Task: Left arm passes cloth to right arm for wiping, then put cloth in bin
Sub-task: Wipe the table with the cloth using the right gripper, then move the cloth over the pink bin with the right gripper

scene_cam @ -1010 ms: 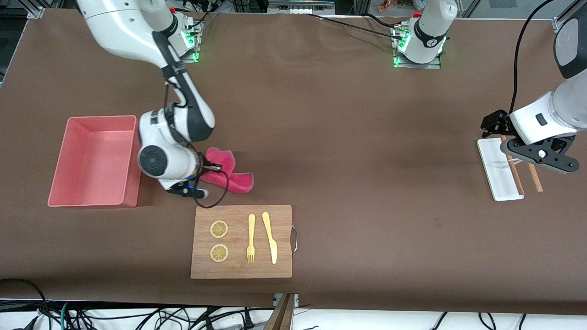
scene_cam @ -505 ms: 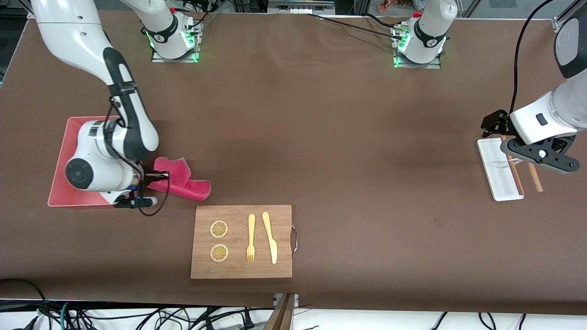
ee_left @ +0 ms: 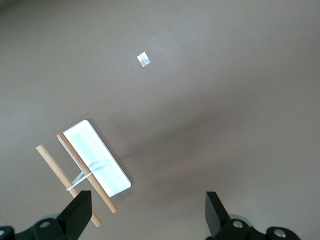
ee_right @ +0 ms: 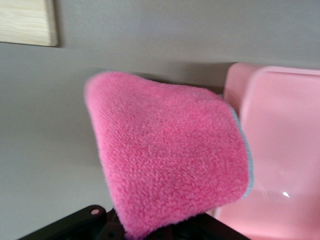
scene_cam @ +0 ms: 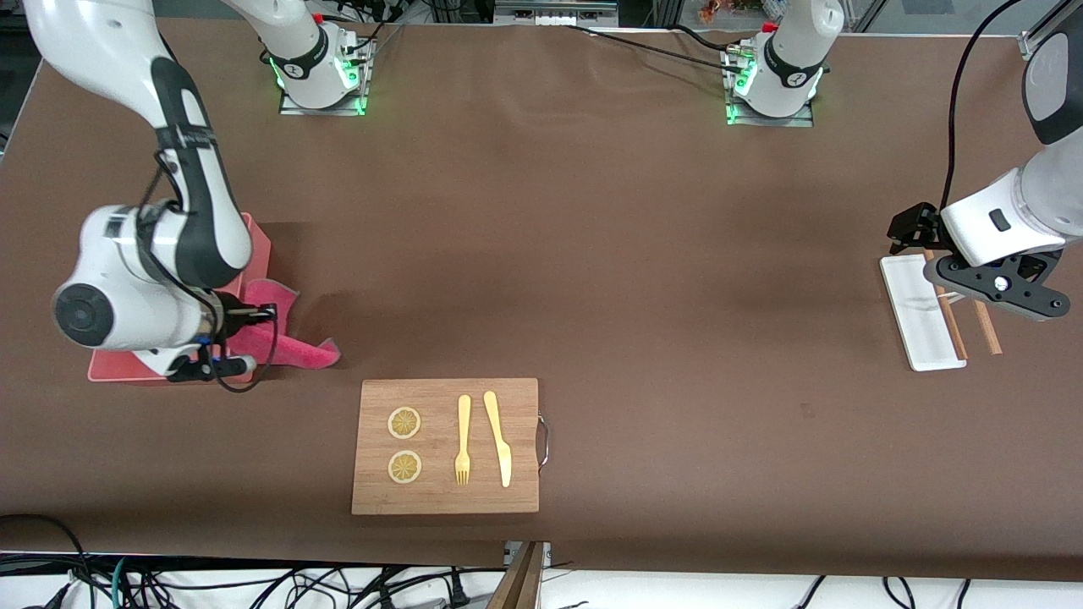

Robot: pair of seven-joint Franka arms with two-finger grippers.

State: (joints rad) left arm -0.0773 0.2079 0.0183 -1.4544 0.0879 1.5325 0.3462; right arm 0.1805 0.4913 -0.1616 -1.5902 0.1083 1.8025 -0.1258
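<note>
On the brown surface (scene_cam: 592, 254), the right hand (scene_cam: 254, 326) grips the cloth (scene_cam: 288, 342), which overhangs the bin (scene_cam: 258, 245) wall beneath and could snag or spill outside; the left hand (ee_left: 150, 220) waits open.

You see the cloth (ee_right: 170, 155) hanging from the right gripper (ee_right: 150, 232), whose fingers are clamped on it. The bin (ee_right: 280, 150) sits at its three o'clock, a wooden board's corner (ee_right: 27, 22) at ten o'clock.
</note>
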